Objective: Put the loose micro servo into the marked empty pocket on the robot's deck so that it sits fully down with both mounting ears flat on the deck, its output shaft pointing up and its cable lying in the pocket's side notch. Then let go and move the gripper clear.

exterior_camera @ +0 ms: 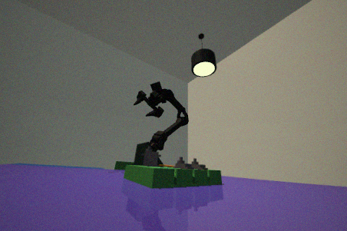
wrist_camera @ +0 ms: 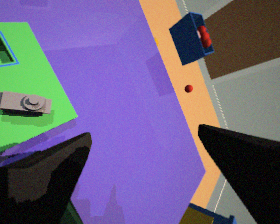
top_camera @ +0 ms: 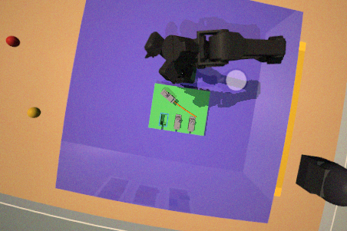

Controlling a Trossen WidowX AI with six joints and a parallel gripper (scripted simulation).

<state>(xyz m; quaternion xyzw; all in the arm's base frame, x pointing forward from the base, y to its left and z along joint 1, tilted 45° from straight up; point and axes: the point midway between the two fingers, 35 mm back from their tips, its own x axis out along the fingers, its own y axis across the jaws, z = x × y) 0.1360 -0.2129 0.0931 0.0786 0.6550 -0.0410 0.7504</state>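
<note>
Hanging over the purple table (top_camera: 107,85) (exterior_camera: 77,196) (wrist_camera: 116,100), just off one edge of the green deck (top_camera: 156,104) (exterior_camera: 163,177) (wrist_camera: 21,75), the pincer (top_camera: 155,64) (exterior_camera: 141,110) (wrist_camera: 145,133) is spread wide with zip between its fingers. The black arm (top_camera: 246,48) (exterior_camera: 184,117) is arched up behind it, so it's well above the deck. Next up, the loose micro servo (top_camera: 168,95) (exterior_camera: 151,157) (wrist_camera: 23,102) is sitting on top of the deck near a corner, kinda skewed, definitely not in its hole. Its orange cable (top_camera: 186,109) (exterior_camera: 166,166) runs off diagonally across the green. The blue-outlined pocket (top_camera: 163,120) (wrist_camera: 5,49) is near another corner and has no servo in it, and the two seated servos (top_camera: 185,123) (exterior_camera: 188,163) are lined up beside it. Way further out in the wrist view there's a blue bin (wrist_camera: 183,45) with red stuff inside, and a lit black lamp (exterior_camera: 203,56) hangs from the ceiling in the exterior one.
</note>
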